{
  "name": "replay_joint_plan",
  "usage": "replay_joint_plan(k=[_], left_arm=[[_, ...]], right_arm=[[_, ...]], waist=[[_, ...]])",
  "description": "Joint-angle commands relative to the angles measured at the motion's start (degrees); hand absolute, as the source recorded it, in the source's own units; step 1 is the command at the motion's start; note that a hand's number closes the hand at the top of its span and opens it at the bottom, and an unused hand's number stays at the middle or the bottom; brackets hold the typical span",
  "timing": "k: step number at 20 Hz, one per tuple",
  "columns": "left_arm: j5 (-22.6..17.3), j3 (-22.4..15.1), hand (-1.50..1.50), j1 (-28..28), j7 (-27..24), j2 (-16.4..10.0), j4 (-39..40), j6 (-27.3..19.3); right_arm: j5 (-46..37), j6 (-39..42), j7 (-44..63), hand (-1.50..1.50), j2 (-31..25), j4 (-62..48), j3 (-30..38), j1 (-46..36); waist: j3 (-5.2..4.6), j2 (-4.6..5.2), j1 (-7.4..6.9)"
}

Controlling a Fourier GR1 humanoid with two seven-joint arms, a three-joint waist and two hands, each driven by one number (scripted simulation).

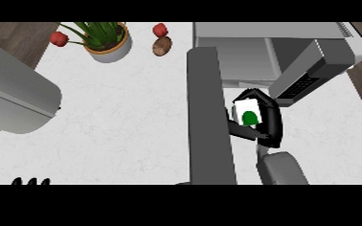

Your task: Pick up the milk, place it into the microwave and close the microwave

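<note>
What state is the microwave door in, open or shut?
Open: the door stands swung out from the microwave, cavity exposed; the right hand holds the milk in front of it.

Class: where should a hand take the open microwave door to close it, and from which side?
Probably the door, at its free end nearest the robot, from its left face: it juts out from the microwave, and the right hand holding the milk fills the other side.
</note>
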State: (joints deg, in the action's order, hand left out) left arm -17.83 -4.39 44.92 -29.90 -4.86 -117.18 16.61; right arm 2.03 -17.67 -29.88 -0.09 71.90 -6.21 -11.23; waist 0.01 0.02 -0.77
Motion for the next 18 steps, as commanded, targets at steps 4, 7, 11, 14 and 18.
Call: replay_joint_plan(k=[4,7,11,14,18], left_arm=[[0.5,0.5,-1.5,-4.3,0.7,0.7,3.1,-0.5],[-1.0,1.9,-1.5,-5.4,2.8,-0.1,3.1,-0.5],[-1.6,3.9,-1.5,-4.7,-0.5,-1.0,5.6,2.5],[-1.5,2.5,-1.5,-2.8,2.1,-0.6,0.5,1.1],[-1.5,4.7,-1.5,-4.6,-1.3,-2.0,6.2,3.9]], right_arm=[[-1.7,-6.4,-1.2,1.5,0.1,-17.9,2.7,-11.0],[1.7,-4.1,-6.3,1.5,0.1,-28.9,8.0,-18.8],[3.2,-6.9,-3.7,1.5,0.1,-36.1,9.8,-27.6],[2.2,-6.0,-10.9,1.5,-2.3,-46.6,12.9,-29.6],[0.6,-10.7,-10.9,1.5,-5.1,-52.7,14.4,-34.2]], waist=[[0.02,0.17,-0.13],[0.06,0.39,-0.52],[0.03,0.32,-0.84],[0.12,0.82,-1.9],[0.11,1.18,-2.83]])
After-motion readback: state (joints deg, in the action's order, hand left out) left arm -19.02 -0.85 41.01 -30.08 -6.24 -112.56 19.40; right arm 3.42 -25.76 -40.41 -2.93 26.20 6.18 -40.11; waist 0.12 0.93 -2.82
